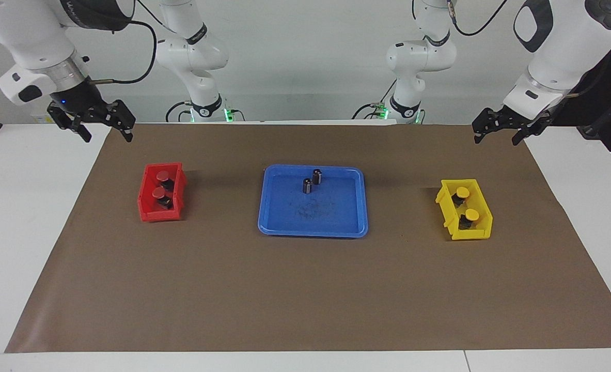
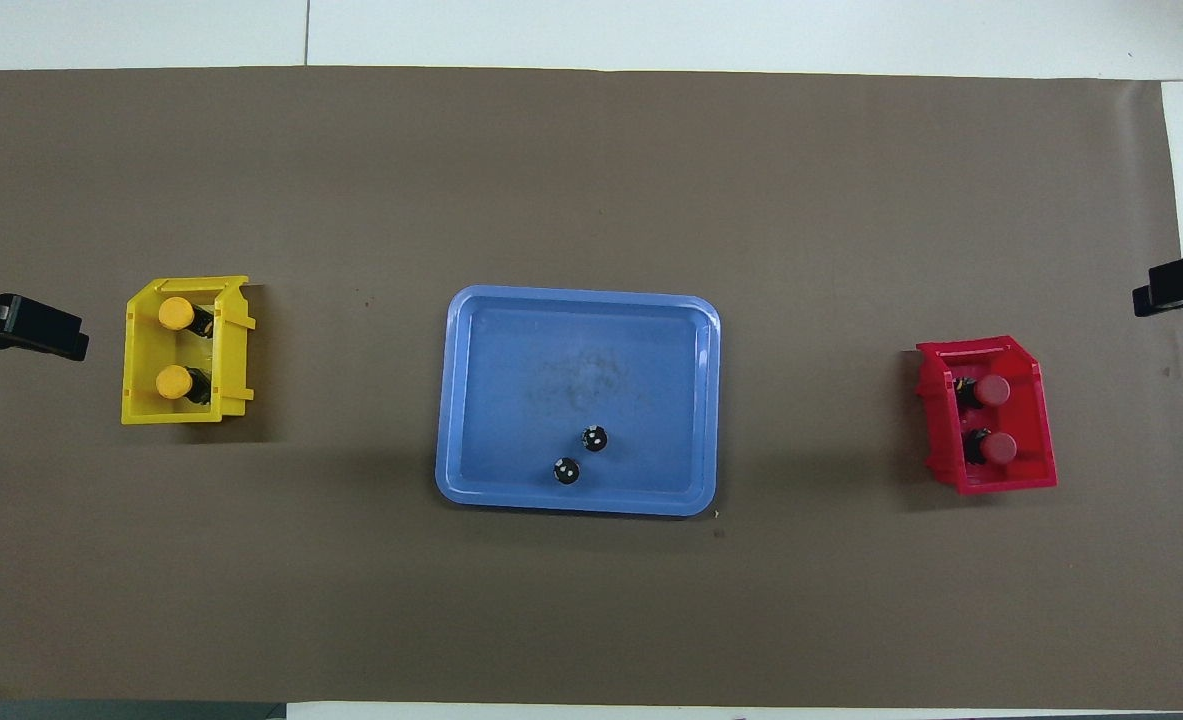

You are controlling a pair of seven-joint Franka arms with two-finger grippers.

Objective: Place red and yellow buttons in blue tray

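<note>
Your blue tray (image 1: 313, 222) sits at the middle of the brown mat (image 1: 305, 289) on the counter (image 1: 21, 206), and in it stand only two capless dark grey cylinders (image 1: 312, 181), close together in the part of the tray nearest the robots, toward six o'clock in the overhead view. None of the buttons is in the tray. You will find the two red buttons (image 1: 161, 185) in the small red bin (image 1: 147, 209), well apart from the tray toward the right arm's end of the counter, at three o'clock from the tray in the overhead view; they sit one nearer to the robots than the other, caps tipped sideways. The two yellow buttons (image 1: 466, 203) lie the same way in the small yellow bin (image 1: 470, 235) toward the left arm's end, at nine o'clock from the tray in that view. Your right hand (image 1: 104, 129) hangs in the air by the middle of the mat's right end, fingers spread and holding nothing. Your left hand (image 1: 496, 132) hangs by the middle of the mat's other end, likewise spread wide and empty. Both hands are well apart from the bins and the tray.
</note>
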